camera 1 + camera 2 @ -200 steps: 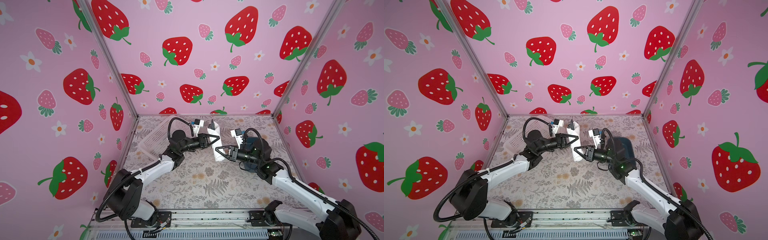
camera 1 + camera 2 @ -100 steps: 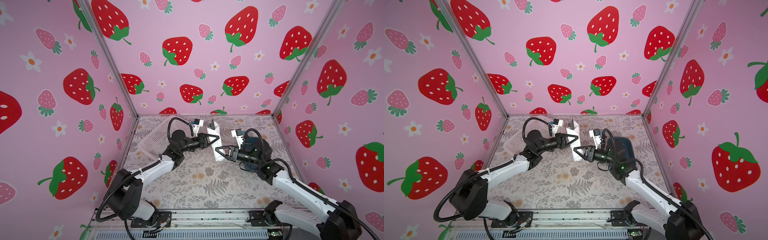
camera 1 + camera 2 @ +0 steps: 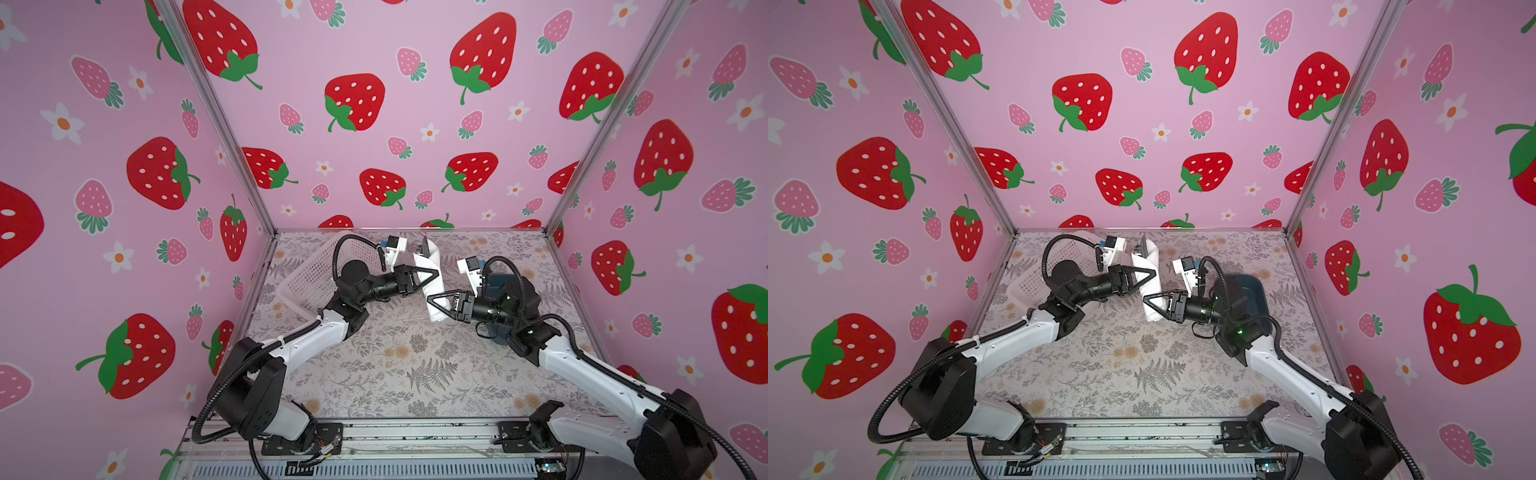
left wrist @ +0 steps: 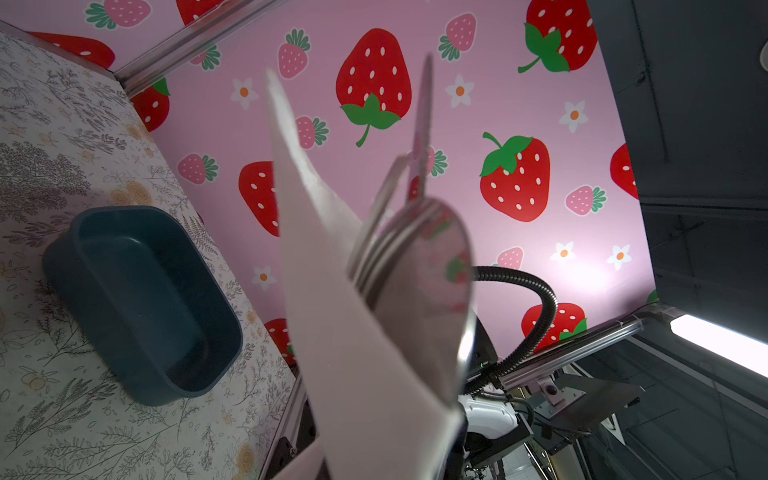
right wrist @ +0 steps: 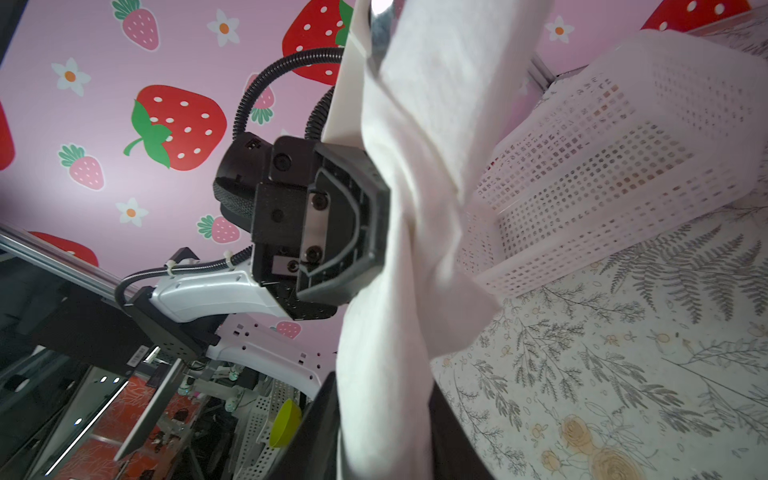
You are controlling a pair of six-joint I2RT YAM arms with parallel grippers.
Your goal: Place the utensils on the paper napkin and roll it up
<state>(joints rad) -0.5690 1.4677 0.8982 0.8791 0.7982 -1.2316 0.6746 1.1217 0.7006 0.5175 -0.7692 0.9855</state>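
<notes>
Napkin [image 3: 428,262] rolled round utensils [image 4: 432,270], roughly upright toward 12 o'clock of table [image 3: 415,374] centre, utensil tips up. Left pincer [image 3: 435,273] clamped on roll's upper half. Right pincer [image 3: 430,298] straddles lower end; gripping or loose, cannot tell. Basket [image 3: 316,274] at 10 o'clock, tub [image 4: 83,316] at 2.

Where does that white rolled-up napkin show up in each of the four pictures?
Top view: the rolled napkin is tilted upright, back-centre, over the floral table cover.
Top view: same place, just left of centre.
Left wrist: a blurred white strip through the middle, with utensils poking out.
Right wrist: a crumpled white band running through the middle.
Shared landmark: the floral table cover, visible in all four.
</notes>
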